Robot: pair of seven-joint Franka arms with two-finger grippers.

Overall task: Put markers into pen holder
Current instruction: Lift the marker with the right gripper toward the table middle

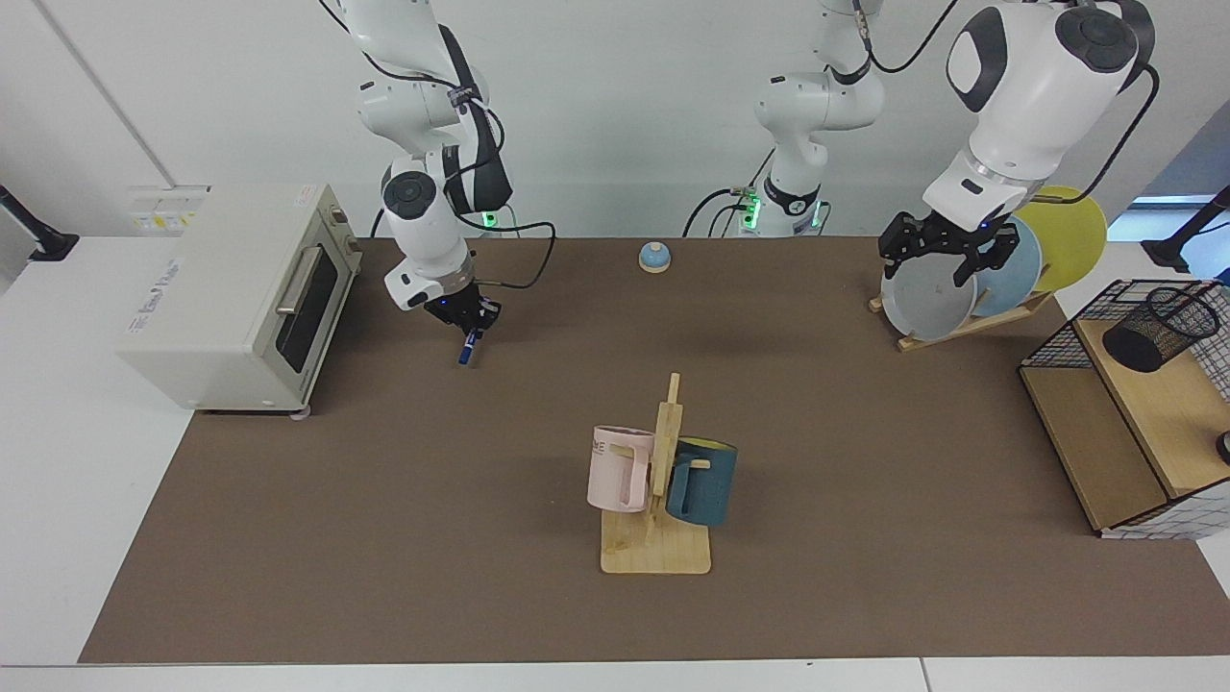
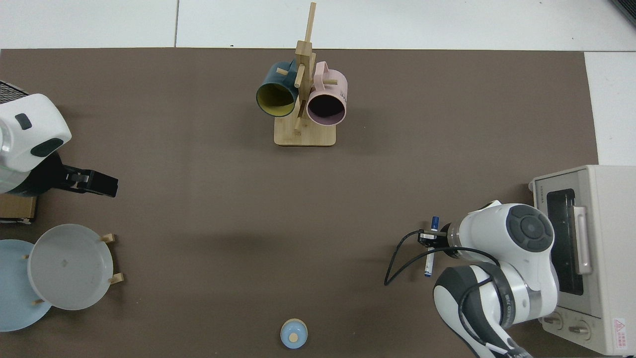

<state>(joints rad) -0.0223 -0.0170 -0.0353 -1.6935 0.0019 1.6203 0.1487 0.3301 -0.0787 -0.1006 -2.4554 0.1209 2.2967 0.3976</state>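
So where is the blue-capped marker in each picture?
Facing view: the marker hangs tilted from the right gripper, at the picture's left, just right of the toaster oven.
Top view: the marker is at the lower right, held by the right gripper, just left of the toaster oven.
Shared landmark: the toaster oven. The left gripper waits by the plates.

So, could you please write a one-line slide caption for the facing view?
Right gripper grips the marker near the toaster oven; left gripper waits by the plates, pen holder on the rack.
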